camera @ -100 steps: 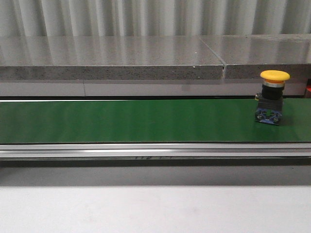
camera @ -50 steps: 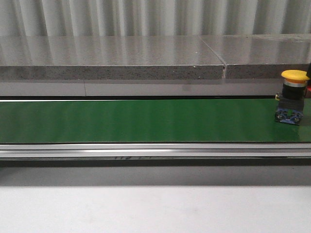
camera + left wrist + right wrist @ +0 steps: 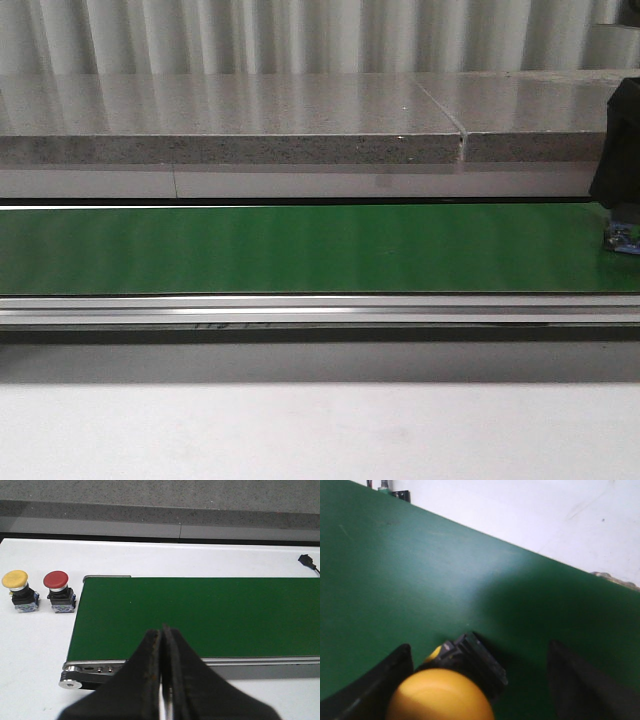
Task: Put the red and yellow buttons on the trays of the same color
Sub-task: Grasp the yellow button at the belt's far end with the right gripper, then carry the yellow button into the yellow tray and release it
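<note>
Off the left end of the green belt (image 3: 200,615), two buttons stand side by side on the white counter (image 3: 35,645) in the left wrist view: a yellow button (image 3: 19,591) farther out and a red button (image 3: 59,592) next to it, just beside the belt's end. Both are upright on black bodies with bluish bases, and they are close to each other but not touching. The left gripper (image 3: 161,677) hangs above the near rail of the belt (image 3: 95,669), well apart from both buttons, its jaws pressed together with nothing between them.

In the front view the belt runs across the whole width, bare along most of its length, with a grey stone ledge (image 3: 230,125) behind it and a ribbed wall above that. At the far right edge a dark shape, the right arm (image 3: 622,150), hangs over the belt, and a bit of blue base (image 3: 622,240) shows beneath it on the green surface.

The right wrist view shows another yellow-capped button (image 3: 440,695) standing on the belt, its black body (image 3: 475,660) just visible past the cap. The right gripper (image 3: 480,685) has its jaws spread wide, one dark finger (image 3: 375,685) on each side of the button; whether either touches it, I cannot tell.
</note>
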### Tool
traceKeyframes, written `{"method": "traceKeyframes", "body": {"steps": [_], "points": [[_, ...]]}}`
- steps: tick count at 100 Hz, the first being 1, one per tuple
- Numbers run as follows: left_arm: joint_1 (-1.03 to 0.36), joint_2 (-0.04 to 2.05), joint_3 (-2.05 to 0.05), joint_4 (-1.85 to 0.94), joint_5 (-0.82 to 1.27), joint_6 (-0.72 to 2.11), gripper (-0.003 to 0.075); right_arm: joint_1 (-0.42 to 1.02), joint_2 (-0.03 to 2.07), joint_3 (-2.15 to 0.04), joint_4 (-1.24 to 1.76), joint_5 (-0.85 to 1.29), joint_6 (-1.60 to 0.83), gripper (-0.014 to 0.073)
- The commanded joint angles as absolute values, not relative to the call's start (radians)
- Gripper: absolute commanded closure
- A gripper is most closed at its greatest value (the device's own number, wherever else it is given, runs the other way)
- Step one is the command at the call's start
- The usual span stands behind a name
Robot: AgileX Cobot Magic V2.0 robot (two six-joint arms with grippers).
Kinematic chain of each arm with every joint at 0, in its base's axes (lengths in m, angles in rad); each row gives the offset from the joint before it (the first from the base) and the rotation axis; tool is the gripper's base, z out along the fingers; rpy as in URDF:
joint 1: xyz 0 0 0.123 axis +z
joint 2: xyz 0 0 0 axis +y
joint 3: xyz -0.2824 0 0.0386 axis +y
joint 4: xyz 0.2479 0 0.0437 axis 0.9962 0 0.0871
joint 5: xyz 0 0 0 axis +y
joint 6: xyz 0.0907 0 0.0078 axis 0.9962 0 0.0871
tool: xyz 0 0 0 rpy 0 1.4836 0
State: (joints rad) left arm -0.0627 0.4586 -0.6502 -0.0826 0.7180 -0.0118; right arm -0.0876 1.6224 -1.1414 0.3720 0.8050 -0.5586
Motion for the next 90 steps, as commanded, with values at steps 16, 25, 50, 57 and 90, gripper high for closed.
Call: {"method": "traceKeyframes", "body": {"steps": [16, 25, 50, 57, 90], "points": [[-0.069, 0.463, -0.673, -0.094, 0.643, -0.010, 0.0740, -0.086, 1.586, -1.164, 0.401, 0.780, -0.566, 0.0419], [-0.069, 0.463, -0.673, -0.094, 0.643, -0.010, 0.0740, -0.086, 1.586, -1.165, 0.401, 0.793, -0.558, 0.0492], [-0.069, 0.463, -0.673, -0.094, 0.643, -0.010, 0.0740, -0.089, 1.532, -1.170, 0.374, 0.810, -0.445, 0.0495], [-0.069, 0.463, -0.673, -0.094, 0.643, -0.010, 0.0740, -0.094, 1.500, -1.170, 0.330, 0.823, -0.378, 0.0495], [-0.069, 0.463, -0.673, -0.094, 0.643, -0.010, 0.0740, -0.271, 1.346, -1.103, 0.010, 0.930, 0.034, 0.0495]]}}
